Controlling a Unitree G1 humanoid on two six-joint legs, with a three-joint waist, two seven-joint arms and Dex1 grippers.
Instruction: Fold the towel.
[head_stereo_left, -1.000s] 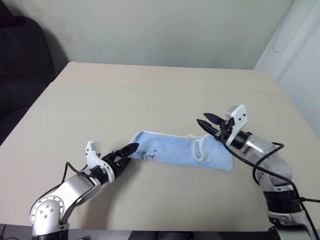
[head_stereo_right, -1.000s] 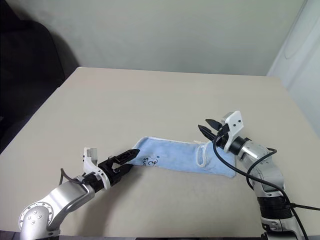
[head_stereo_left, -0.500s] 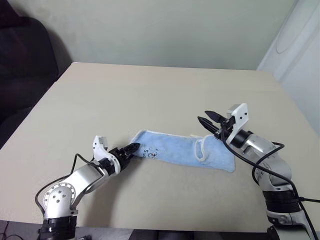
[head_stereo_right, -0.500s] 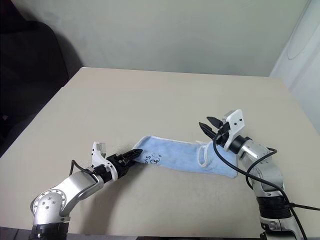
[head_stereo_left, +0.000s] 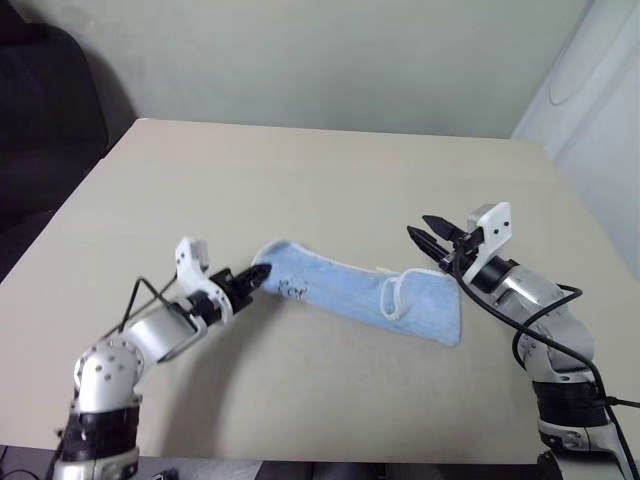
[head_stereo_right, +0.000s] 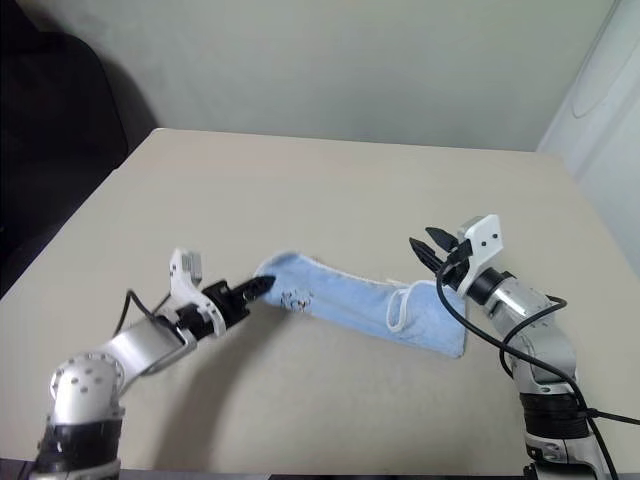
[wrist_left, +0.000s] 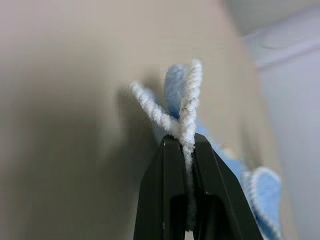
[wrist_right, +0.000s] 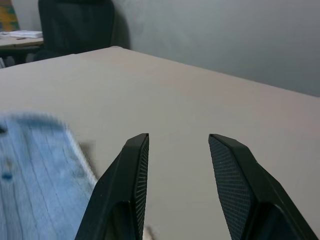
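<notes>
Towel (head_stereo_left: 350, 295) lies stretched across the tan bench (head_stereo_left: 300, 180), its white-trimmed corner pinched in the left pincer (head_stereo_left: 258, 275); the right pincer (head_stereo_left: 424, 235) hovers spread beside its far end.

The two eye views looked forward and down from above the near edge of the table (head_stereo_left: 330, 180), sharing its whole top and the towel (head_stereo_left: 360, 295). The left wrist view sat very close behind the left gripper (wrist_left: 186, 145), facing the towel's pinched edge. The right wrist view looked low along the right gripper (wrist_right: 177, 145) across the table toward a far chair (wrist_right: 75, 22).
</notes>
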